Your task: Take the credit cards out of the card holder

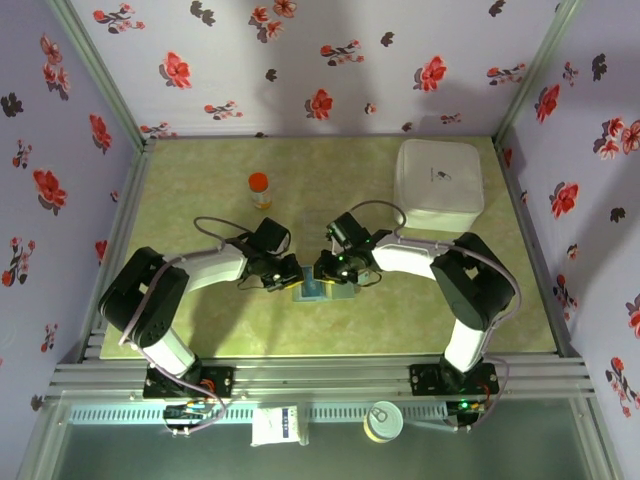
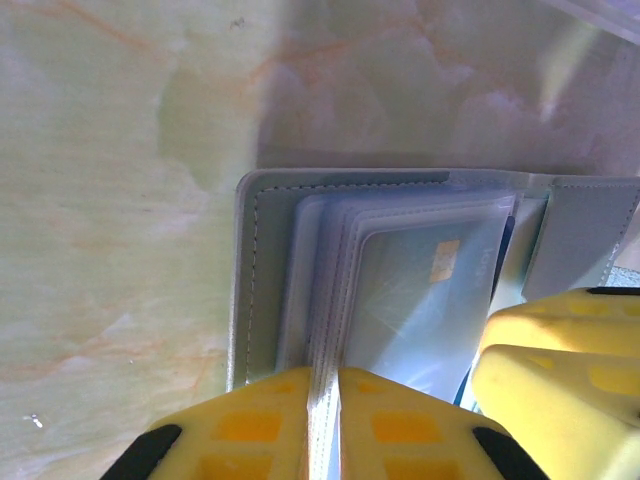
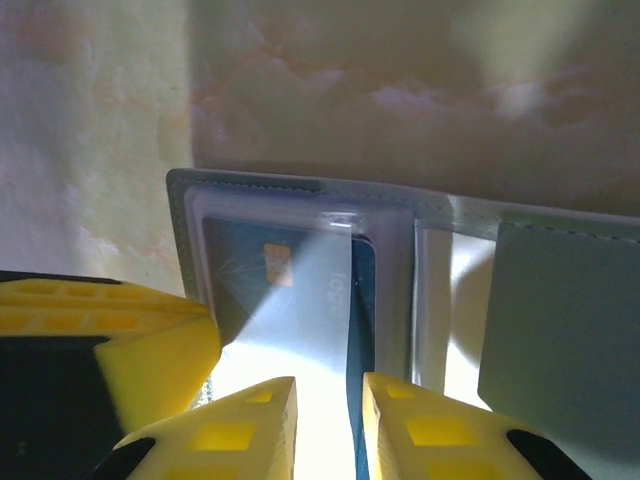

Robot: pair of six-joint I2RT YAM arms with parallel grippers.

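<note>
Right gripper [image 3: 328,392]: part open over dark blue plastic credit card [image 3: 235,280] at edge of slate-grey bifold card holder [image 3: 560,330], card's long axis in line with fingers. Left gripper [image 2: 325,395]: clamped on clear sleeves [image 2: 330,260].

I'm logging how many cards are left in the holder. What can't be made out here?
Top external: left gripper and right gripper cover most of the card holder; cards too small to count.
Left wrist: stacked clear sleeves haze the credit card; any behind are hidden.
Right wrist: glare washes out the card's print.
</note>
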